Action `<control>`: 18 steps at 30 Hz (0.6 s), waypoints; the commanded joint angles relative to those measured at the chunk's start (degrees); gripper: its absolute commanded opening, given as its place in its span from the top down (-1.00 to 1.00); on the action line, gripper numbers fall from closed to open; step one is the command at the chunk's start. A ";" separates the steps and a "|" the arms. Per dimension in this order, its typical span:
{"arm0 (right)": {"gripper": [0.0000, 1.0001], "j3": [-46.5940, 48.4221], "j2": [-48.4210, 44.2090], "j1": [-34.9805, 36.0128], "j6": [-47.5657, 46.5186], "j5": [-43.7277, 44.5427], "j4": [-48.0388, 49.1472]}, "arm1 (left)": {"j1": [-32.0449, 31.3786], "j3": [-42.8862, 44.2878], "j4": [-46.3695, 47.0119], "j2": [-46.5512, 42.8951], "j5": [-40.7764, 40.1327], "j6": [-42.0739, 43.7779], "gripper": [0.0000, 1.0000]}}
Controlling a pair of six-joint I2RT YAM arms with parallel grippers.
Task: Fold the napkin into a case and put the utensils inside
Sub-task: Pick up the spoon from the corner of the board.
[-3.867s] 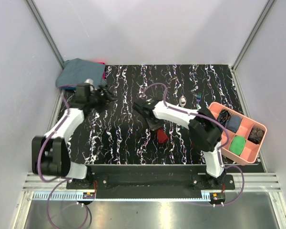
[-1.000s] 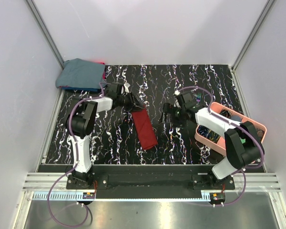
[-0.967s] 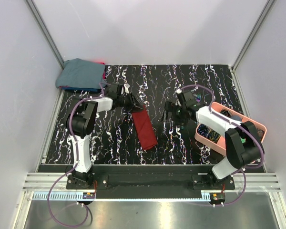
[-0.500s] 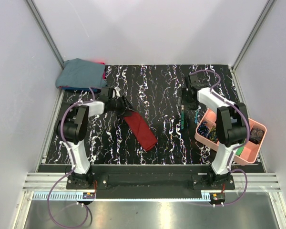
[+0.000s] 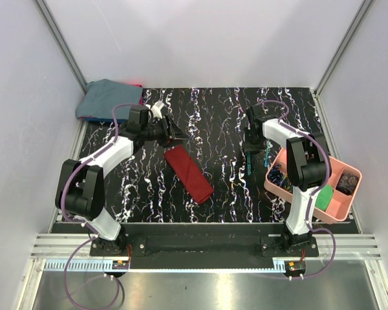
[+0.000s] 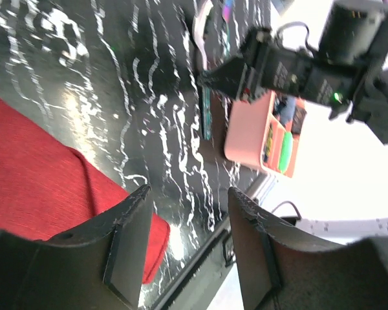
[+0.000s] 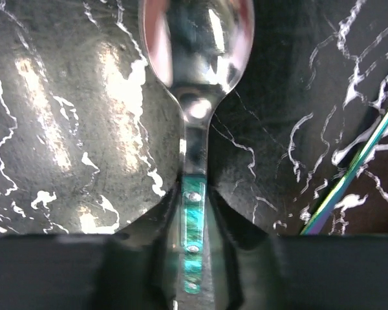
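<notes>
The napkin [image 5: 189,173] lies folded as a narrow dark red strip, slanting across the middle of the table; it also shows in the left wrist view as red cloth [image 6: 39,187]. My left gripper [image 5: 173,133] hovers just beyond its far end, open and empty [image 6: 189,194]. My right gripper [image 5: 253,147] is down on the table beside the pink tray. In the right wrist view it [image 7: 194,201] is shut on the teal handle of the spoon [image 7: 197,39], whose silver bowl sticks out ahead. A second slim utensil [image 7: 352,171] lies to the right.
The pink compartment tray [image 5: 339,210] holding small items sits at the right edge, close to my right arm. A blue-grey cloth bundle [image 5: 110,100] rests in the far left corner. Grey walls ring the black marbled table [image 5: 213,110].
The left gripper released the napkin's far end, opened and drew back; the napkin now lies flat. The right gripper came down over the spoon and closed on its handle.
</notes>
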 commanded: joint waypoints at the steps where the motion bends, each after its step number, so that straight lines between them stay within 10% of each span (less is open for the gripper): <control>1: 0.63 0.78 1.36 0.26 -4.59 -5.47 1.91 | -0.18 0.86 -0.88 -0.78 5.06 1.73 -0.06; 3: 1.00 0.96 0.49 0.87 -6.26 -6.54 2.35 | -0.18 2.26 -3.85 0.01 5.32 3.92 -0.07; 18: 1.00 -3.18 -17.26 18.45 -13.39 -20.61 1.91 | -0.71 19.14 -21.27 12.93 6.83 18.34 -0.25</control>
